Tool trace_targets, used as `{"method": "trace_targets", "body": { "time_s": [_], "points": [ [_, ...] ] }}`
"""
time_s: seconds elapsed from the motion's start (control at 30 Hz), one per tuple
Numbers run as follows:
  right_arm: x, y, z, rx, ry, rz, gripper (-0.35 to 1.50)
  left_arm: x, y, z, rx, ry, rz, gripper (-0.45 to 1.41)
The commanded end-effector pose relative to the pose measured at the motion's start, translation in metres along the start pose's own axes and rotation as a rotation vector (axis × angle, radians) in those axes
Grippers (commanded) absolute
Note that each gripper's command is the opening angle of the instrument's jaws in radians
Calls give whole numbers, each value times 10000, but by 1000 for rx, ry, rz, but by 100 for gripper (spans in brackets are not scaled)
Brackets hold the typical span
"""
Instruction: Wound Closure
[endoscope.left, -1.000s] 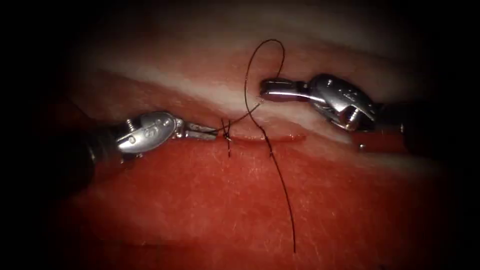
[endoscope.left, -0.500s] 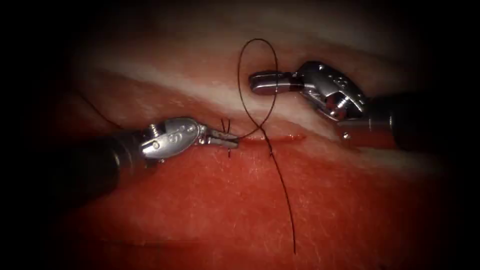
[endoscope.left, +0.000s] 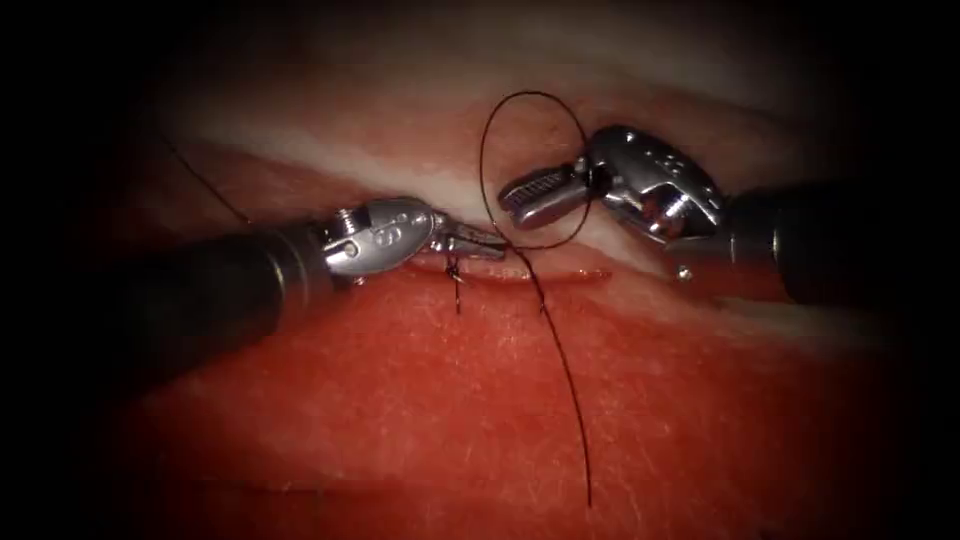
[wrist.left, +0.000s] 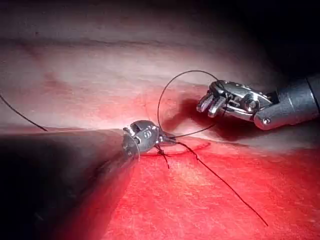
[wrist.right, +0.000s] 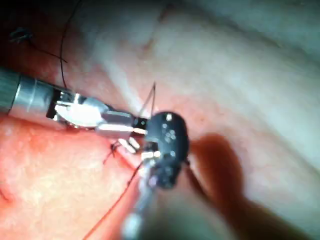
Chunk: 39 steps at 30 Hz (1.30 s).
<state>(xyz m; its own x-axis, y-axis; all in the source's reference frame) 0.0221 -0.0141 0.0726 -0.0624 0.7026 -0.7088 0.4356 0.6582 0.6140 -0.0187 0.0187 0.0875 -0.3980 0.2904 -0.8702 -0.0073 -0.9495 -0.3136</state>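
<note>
Left tool (endoscope.left: 478, 241) clamped on thread (endoscope.left: 566, 372) just above cut (endoscope.left: 530, 274). Right tool (endoscope.left: 530, 193) jaws parted, empty, inside thread loop (loop encircles them). Thread tail lies over tissue (endoscope.left: 400, 400) toward bottom edge.

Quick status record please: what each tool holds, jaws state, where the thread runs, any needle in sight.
left tool: jaws shut on the thread, at the cut
right tool: jaws open, holding nothing, above the cut
thread: loops around the right tool's jaws, then trails down across the tissue
knot: on the cut, short ends sticking out, under the left tool's tip
needle: cannot tell
tissue: cut runs left to right
</note>
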Motion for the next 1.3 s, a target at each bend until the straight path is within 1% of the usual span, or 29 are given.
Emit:
{"method": "trace_targets", "body": {
  "time_s": [0.03,0.07,0.1,0.17,0.27,0.3,0.33,0.37,0.5,0.53,0.83,0.93,1.0,1.03,1.23,1.3],
  "points": [
    [-7,4,8,20,-26,-32,84,-5,-7,6,1,-2,2,-45],
    [-9,2,9,34,-40,-62,91,-7,-7,6,1,-2,3,-45],
    [-11,0,11,49,-61,-93,103,-9,-9,6,4,-4,3,-45],
    [-15,-4,15,75,-98,-136,109,-12,-10,6,3,-11,5,-45],
    [-24,-9,20,135,-185,-222,109,-13,-9,7,1,-16,5,-45],
    [-31,-13,22,174,-250,-265,108,-12,-8,6,1,-16,5,-45],
    [-34,-14,23,187,-273,-283,108,-12,-7,6,-1,-19,5,-45],
    [-40,-16,25,217,-321,-304,108,-11,-5,5,-3,-22,6,-45],
    [-48,-20,29,265,-381,-335,108,-11,-3,6,-3,-25,7,-45],
    [-51,-23,29,298,-425,-340,108,-12,-2,6,-5,-28,8,-45],
    [-70,-34,36,425,-543,-362,106,-11,3,2,-10,-34,9,-45],
    [-78,-41,38,466,-566,-353,104,-11,4,1,-10,-33,10,-45],
    [-84,-46,39,490,-578,-341,98,-11,5,1,-14,-38,10,-45],
    [-86,-47,39,498,-586,-335,98,-11,5,0,-14,-38,10,-45],
    [-102,-59,38,549,-614,-301,84,-12,9,-1,-15,-39,12,-45],
    [-107,-63,37,565,-636,-285,79,-12,10,-1,-14,-43,13,-45]
  ]
}}
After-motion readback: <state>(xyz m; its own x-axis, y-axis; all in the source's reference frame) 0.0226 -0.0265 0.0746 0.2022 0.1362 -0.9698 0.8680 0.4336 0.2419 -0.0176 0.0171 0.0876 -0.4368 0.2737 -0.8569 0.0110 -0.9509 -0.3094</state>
